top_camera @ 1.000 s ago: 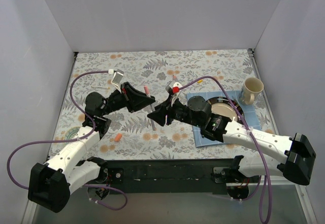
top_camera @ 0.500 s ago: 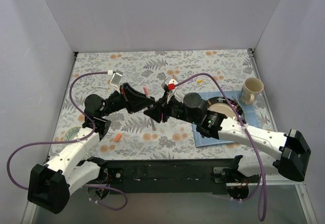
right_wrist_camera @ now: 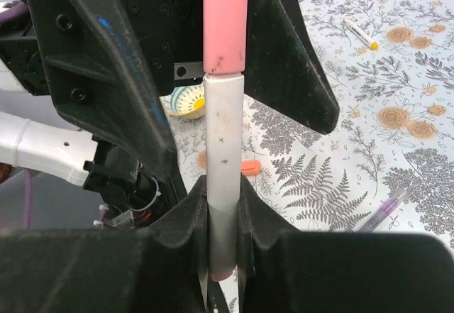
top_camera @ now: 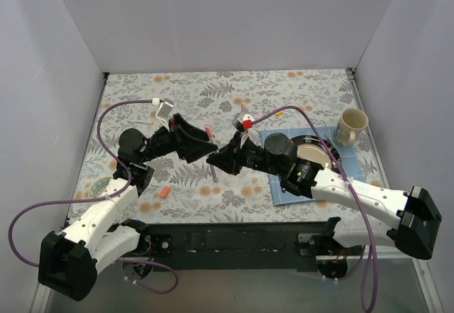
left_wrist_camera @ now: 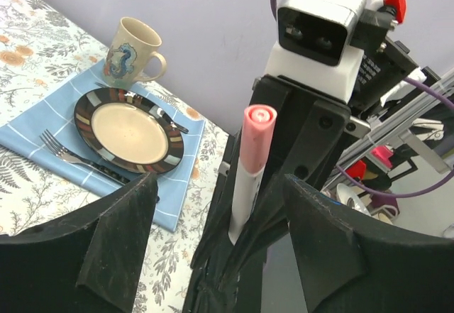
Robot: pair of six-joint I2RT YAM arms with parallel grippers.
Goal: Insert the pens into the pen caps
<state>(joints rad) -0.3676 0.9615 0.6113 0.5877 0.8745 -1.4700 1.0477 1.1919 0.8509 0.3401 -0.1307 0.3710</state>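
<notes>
A whitish pen point(right_wrist_camera: 225, 135) with a pink pen cap point(right_wrist_camera: 225, 22) on its end stands upright in my right gripper point(right_wrist_camera: 221, 199), which is shut on the barrel. In the left wrist view the same pen point(left_wrist_camera: 245, 185) and cap point(left_wrist_camera: 257, 132) rise between the fingers of my left gripper point(left_wrist_camera: 218, 185), which is open and not touching them. The two grippers, left point(top_camera: 211, 145) and right point(top_camera: 216, 158), meet nose to nose at mid-table. An orange cap point(top_camera: 164, 191) and a purple pen point(right_wrist_camera: 386, 206) lie on the cloth. Another whitish pen point(right_wrist_camera: 360, 33) lies farther off.
A blue napkin point(top_camera: 284, 192) on the right carries a striped plate point(left_wrist_camera: 85, 107) and a fork point(left_wrist_camera: 64, 150). A cream mug point(top_camera: 351, 125) stands behind it. Purple cables loop over both arms. White walls close in the floral tabletop point(top_camera: 213, 89).
My left gripper has opened and let go of the capped pen. My right gripper has closed on the pen's barrel and drawn back slightly to the right.
</notes>
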